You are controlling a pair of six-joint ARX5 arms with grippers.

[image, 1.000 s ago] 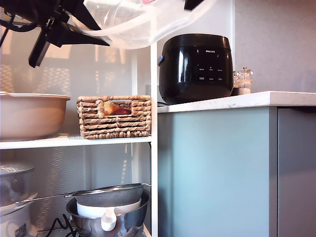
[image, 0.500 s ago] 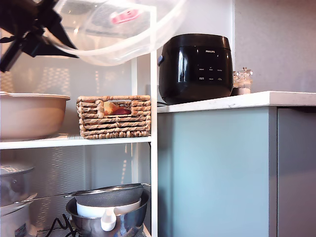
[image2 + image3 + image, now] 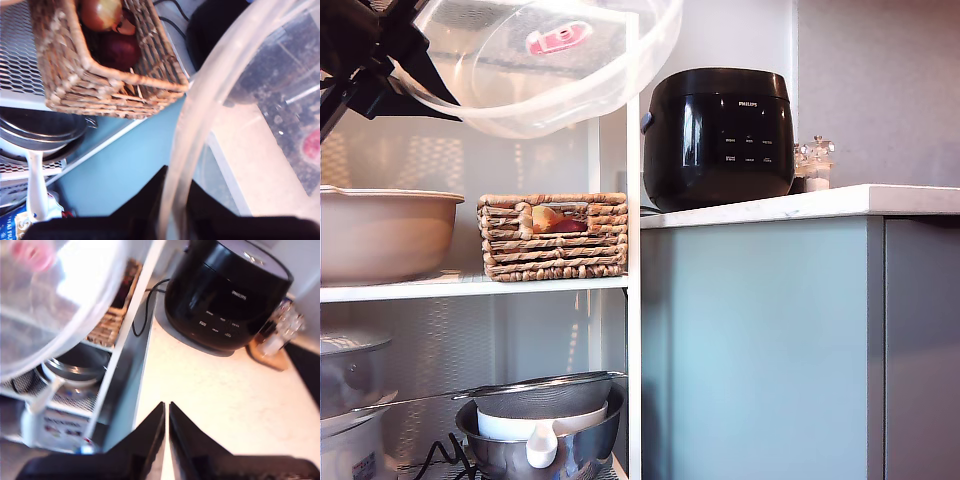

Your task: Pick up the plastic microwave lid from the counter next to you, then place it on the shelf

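**Clear Dome, Red-Pink Tab, Pale Kitchen Tones**

The plastic microwave lid (image 3: pixel 545 75) is showing clear and translucent, with a red-pink tab (image 3: pixel 557 38) glowing at its centre. The cooker (image 3: pixel 718 135) is gleaming glossy black with small white lettering. The counter (image 3: pixel 800 205) is reading white and faintly veined over a pale blue-green cabinet front (image 3: pixel 755 350). The woven basket (image 3: pixel 553 237) is showing tan and brown bands. The bowl (image 3: pixel 385 233) is looking beige, and the shelf (image 3: pixel 470 287) white.

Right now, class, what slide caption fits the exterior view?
My first gripper holds the lid by its rim, tilted in the air above the basket, beside the cooker.
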